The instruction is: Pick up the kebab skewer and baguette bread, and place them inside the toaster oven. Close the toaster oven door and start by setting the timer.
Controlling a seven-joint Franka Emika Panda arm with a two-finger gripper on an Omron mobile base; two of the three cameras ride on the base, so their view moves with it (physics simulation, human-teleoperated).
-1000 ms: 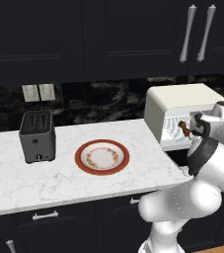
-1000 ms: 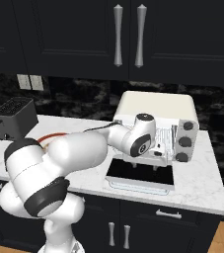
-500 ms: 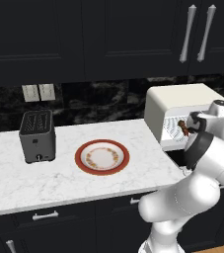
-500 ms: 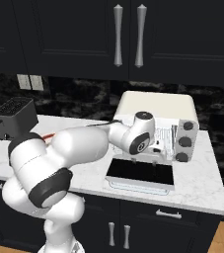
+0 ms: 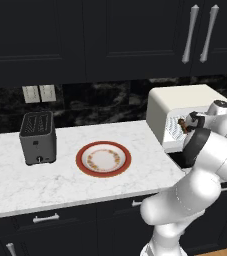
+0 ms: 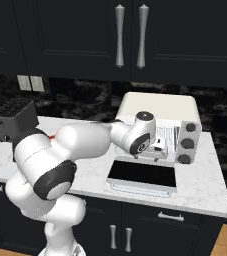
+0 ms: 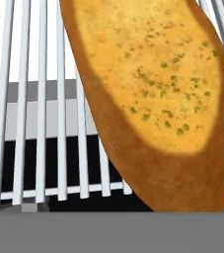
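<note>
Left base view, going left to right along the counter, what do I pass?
Slot toaster → red-rimmed plate → toaster oven → the robot's arm reaching into the oven.

This is a kitchen. A white marble counter (image 5: 60,185) runs across the middle of the left base view, with dark cupboards (image 5: 85,35) with silver handles (image 5: 191,34) along the top and dark drawers (image 5: 45,220) along the bottom. On the counter sit a small grey toaster (image 5: 37,137) at the left, a red-rimmed plate (image 5: 103,159) in the middle and a cream toaster oven (image 5: 185,107) at the right, and wall sockets (image 5: 39,93) show on the black stone wall (image 5: 110,102) behind.
</note>
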